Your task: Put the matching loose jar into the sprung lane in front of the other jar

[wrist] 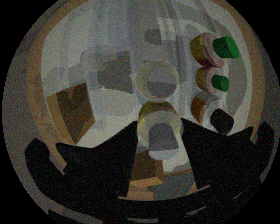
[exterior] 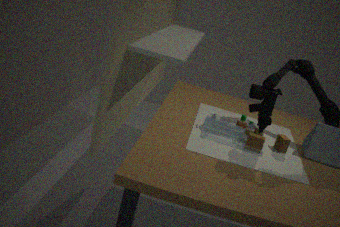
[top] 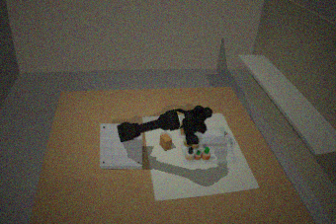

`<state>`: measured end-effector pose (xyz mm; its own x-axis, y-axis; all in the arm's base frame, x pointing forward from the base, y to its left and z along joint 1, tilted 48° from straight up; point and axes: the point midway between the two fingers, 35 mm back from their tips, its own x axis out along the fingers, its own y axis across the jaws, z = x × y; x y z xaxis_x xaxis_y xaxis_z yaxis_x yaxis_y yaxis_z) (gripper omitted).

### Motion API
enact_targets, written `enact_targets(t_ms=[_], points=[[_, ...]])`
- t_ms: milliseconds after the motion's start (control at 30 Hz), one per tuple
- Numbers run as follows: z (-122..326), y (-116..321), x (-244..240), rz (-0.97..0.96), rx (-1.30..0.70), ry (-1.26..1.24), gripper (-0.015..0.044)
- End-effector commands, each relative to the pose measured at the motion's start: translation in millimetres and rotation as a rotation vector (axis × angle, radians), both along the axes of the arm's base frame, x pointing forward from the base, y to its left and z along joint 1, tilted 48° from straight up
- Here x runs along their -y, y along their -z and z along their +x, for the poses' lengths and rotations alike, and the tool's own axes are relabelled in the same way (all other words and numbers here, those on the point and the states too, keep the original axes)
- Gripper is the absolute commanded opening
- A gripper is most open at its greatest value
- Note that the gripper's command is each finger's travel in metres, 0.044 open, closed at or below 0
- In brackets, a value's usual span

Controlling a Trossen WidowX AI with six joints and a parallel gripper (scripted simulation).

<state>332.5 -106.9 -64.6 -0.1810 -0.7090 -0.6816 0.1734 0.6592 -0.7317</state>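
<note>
Jar (wrist: pixel 161 136) half-hidden between end effector (wrist: pixel 159 153) fingers
</note>
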Motion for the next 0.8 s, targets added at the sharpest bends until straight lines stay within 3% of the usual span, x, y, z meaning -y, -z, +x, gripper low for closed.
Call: enact_targets(t_ms=[0,767], points=[[5.9,-2.0,2.5,-0.014,0.018,-0.006,0.0000],[4.4,3.9,8.8,-0.014,0.018,-0.006,0.0000]])
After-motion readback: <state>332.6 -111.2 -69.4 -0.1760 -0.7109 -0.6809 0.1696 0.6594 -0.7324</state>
